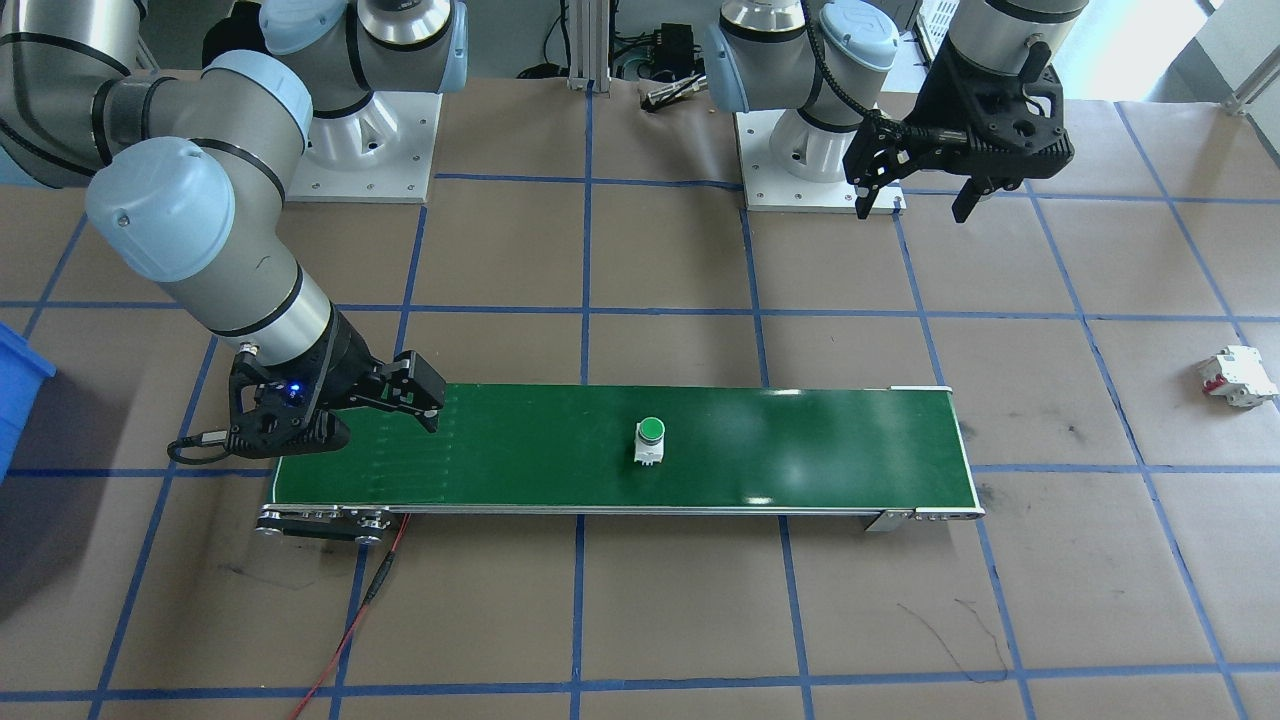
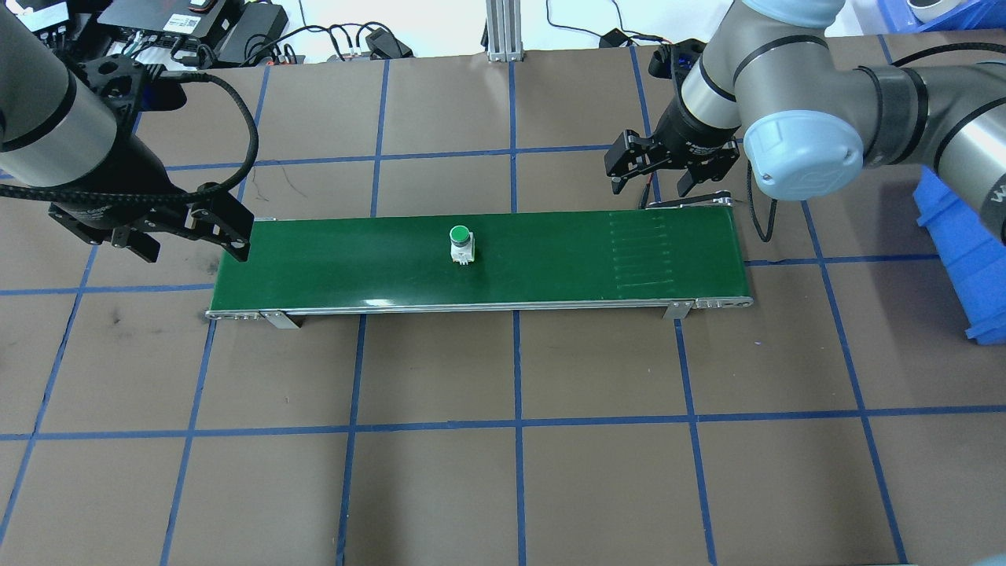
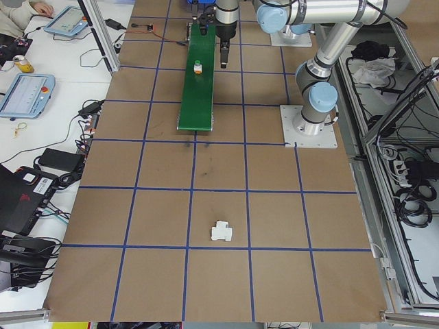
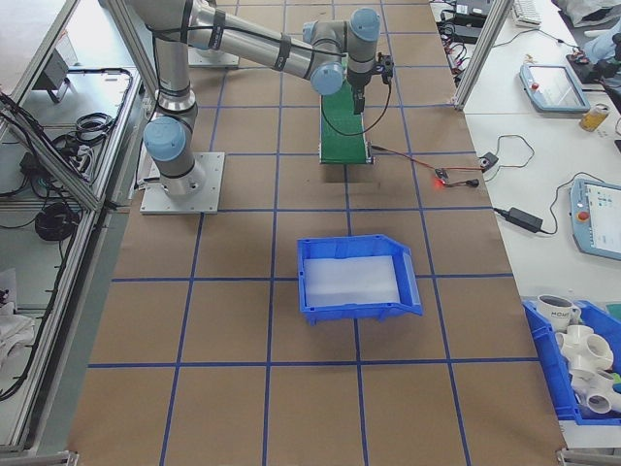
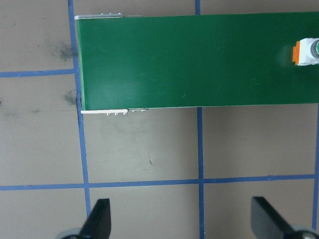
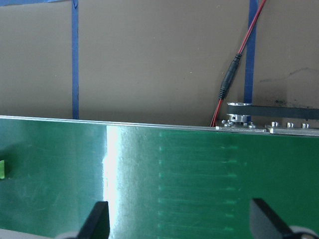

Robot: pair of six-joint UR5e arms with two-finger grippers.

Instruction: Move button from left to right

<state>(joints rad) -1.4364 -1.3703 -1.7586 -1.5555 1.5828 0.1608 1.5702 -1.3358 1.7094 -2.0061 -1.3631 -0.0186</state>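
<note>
The left gripper (image 2: 191, 233) hangs open and empty by the belt's (image 2: 550, 259) left end. The button (image 2: 461, 244) stands upright mid-belt, touched by nothing. The right gripper (image 2: 670, 169) hovers open over the right end.

- Button (image 1: 650, 439): green cap, white body.
- Belt (image 1: 800, 450): deep green, glossy.
- Tabletop (image 1: 680, 620): brown, gridded with blue tape lines.
- Breaker (image 1: 1238, 377): white with red marks.
- Bin (image 4: 357, 278): bright blue.
- Cable (image 1: 350, 630): red.
</note>
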